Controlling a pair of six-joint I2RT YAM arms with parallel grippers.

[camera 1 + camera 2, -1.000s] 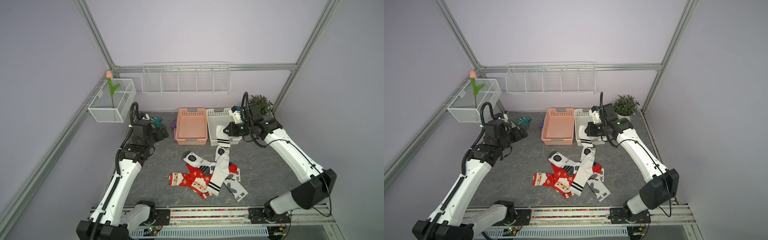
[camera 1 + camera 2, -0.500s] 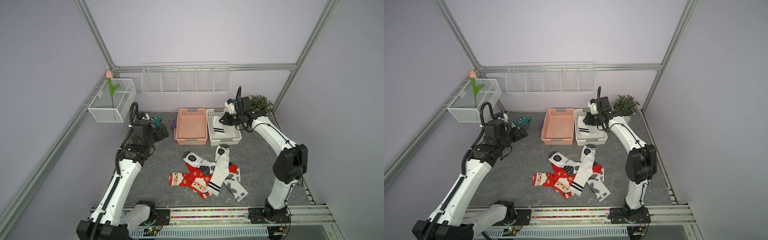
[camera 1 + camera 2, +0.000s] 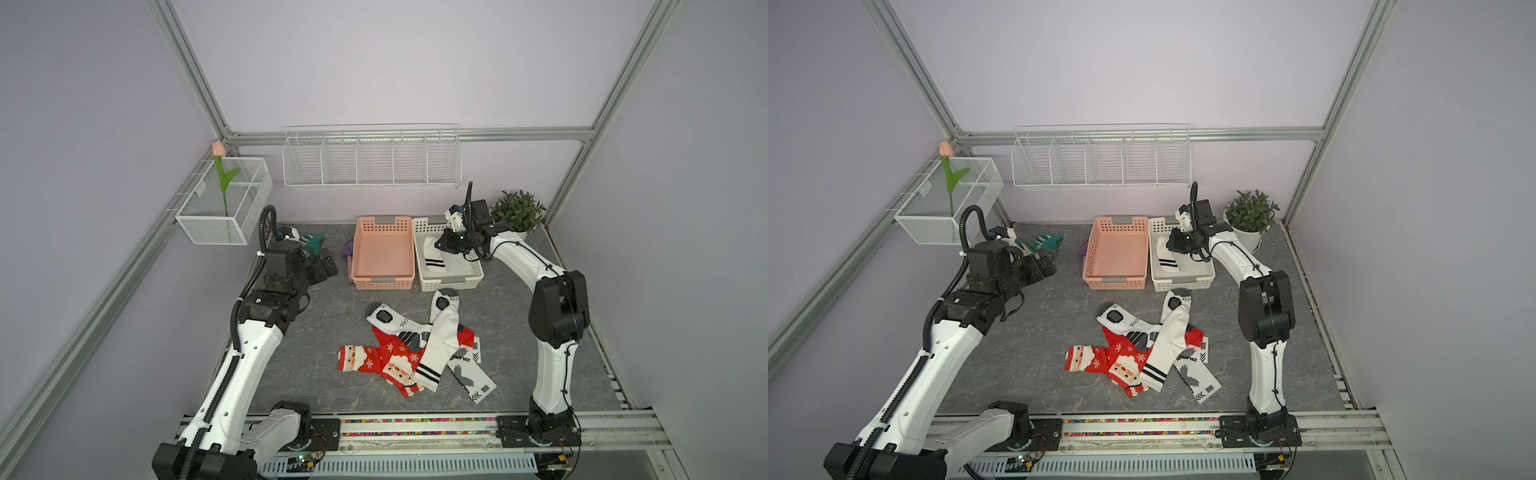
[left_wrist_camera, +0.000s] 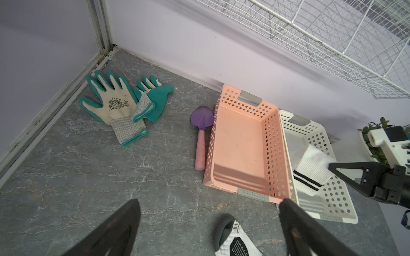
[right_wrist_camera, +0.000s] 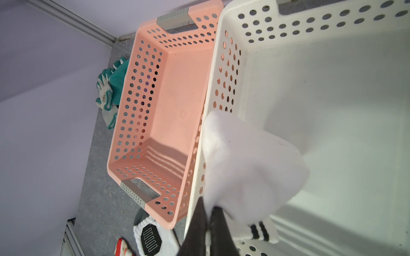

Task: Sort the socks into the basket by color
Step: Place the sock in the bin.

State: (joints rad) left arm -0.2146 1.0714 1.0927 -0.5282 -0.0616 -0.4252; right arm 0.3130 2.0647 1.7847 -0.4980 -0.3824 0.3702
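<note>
Both top views: the right gripper [image 3: 438,245] reaches over the white perforated plastic basket [image 3: 451,286]. This stands at the back edge of the grey marbled worktop [image 3: 332,374], side by side with the pink perforated plastic basket [image 3: 382,283]. A white sock with two black cuff stripes [image 3: 434,261] hangs from the gripper inside the white basket. The jaw gap is too small to read from here.

The right wrist view settles it. The right gripper [image 5: 208,206] has its jaws pressed together on a pinch of the sock's plain foot end. The striped cuff sits lower, toward the basket's front wall. Whether the cuff rests on the basket floor cannot be told.

The left wrist view gives the side-on look: the sock drapes down from the black fingers into the basket. It also shows what the left arm half hides from above. A pair of teal-and-cream work gloves [image 4: 115,104] lies in the back left corner. A purple trowel with a pink handle [image 4: 200,133] lies just beside the pink basket's outer wall.

The left gripper [image 4: 209,201] has its jaws spread wide with nothing between them. It is held over bare worktop near the pink basket's front left corner.

The heap of red Santa-print and white printed socks [image 3: 1142,353] lies mid-worktop in front of the baskets, with the socks overlapping. One long white striped sock lies across the red ones.
</note>
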